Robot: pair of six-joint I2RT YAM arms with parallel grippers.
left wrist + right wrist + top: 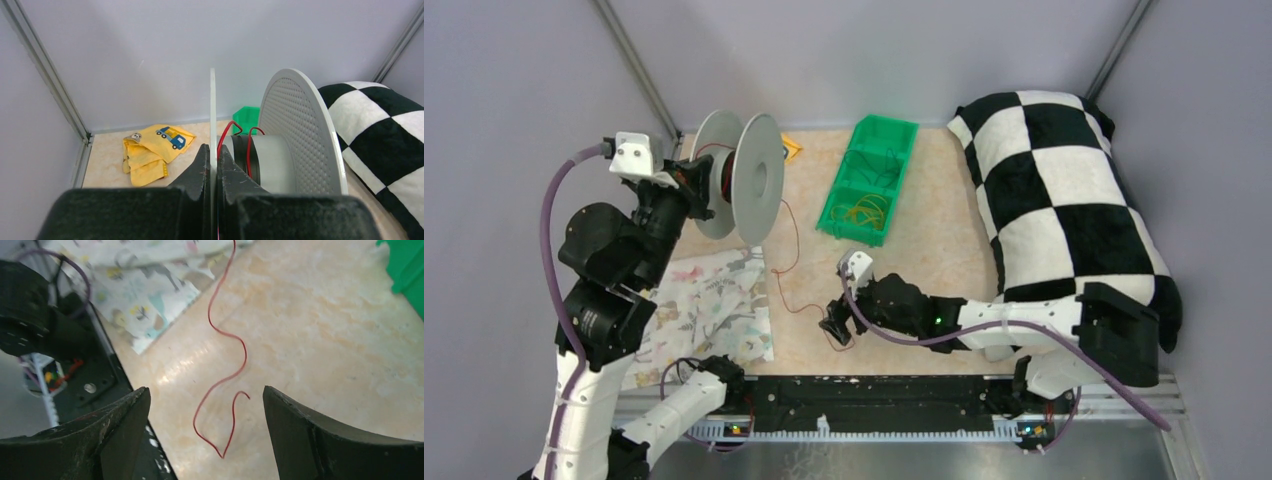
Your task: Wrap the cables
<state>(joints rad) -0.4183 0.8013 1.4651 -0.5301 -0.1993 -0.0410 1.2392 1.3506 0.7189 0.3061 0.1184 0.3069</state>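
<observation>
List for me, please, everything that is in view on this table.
spool: one, grey, far left, on edge
wire: one, red, partly wound on the spool, the rest trailing over the table to a loose end near the front
bin: one, green, three compartments, far centre
pillow: one, black and white checks, right side
patterned cloth: one, pale print, near left
yellow cloth: one, far left corner
table: one, beige
left gripper: one, black, clamped on a spool flange
right gripper: one, black, open over the wire's loose end
</observation>
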